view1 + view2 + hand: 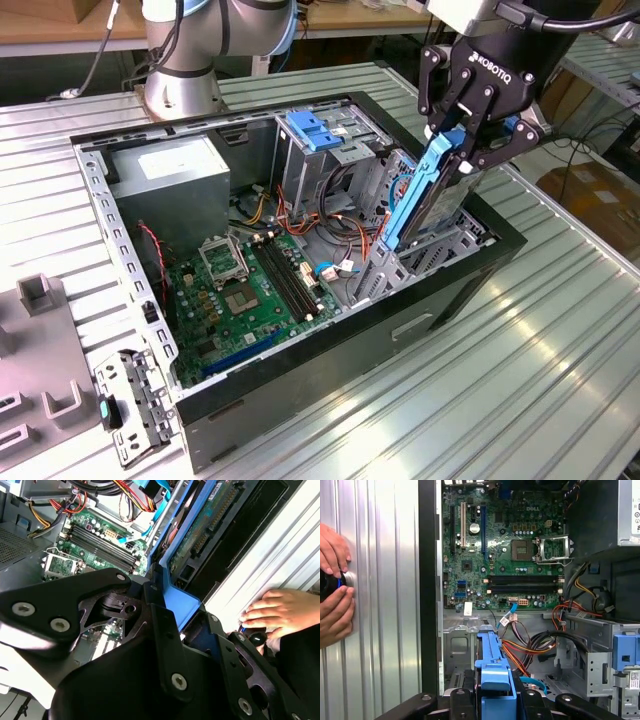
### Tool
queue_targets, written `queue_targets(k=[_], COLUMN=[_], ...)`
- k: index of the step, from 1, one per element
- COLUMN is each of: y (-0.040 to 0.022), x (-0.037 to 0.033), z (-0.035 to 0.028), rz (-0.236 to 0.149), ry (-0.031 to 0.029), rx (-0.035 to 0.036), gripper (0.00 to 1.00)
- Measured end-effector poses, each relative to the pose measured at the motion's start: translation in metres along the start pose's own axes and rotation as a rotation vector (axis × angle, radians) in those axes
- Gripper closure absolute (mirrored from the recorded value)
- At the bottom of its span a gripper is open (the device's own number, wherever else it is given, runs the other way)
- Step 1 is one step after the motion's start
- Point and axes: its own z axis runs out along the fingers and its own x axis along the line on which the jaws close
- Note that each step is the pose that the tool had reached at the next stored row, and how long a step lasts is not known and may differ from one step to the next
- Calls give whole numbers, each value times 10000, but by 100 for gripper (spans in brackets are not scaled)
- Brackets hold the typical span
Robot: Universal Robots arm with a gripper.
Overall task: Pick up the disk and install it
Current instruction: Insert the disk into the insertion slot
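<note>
Gripper [463, 143] is clamping the flat, blue-framed rectangular disk [420, 200] by one end, holding it tilted into the open black case [330, 350]

The disk [432, 195] had a bright blue plastic frame, smooth with a soft sheen, around a dark body. The gripper [465, 150] was black and matt, with bare metal screw heads. The table [560, 350] was ribbed metal — silvery and brightly reflective. The case [330, 372] had a glossy black outer wall and dull grey sheet metal inside. The board [250, 290] was green — flat in finish, with dark plastic slots.
</note>
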Motion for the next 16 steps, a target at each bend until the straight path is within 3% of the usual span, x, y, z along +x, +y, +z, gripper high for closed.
queue_targets(k=[10, 11, 13, 16], y=[0, 0, 0, 1], x=[0, 0, 0, 2], z=[1, 1, 4, 54], rz=[-1, -1, 0, -1], ry=[1, 1, -1, -7], rx=[0, 0, 0, 0], gripper=[62, 55, 55, 55])
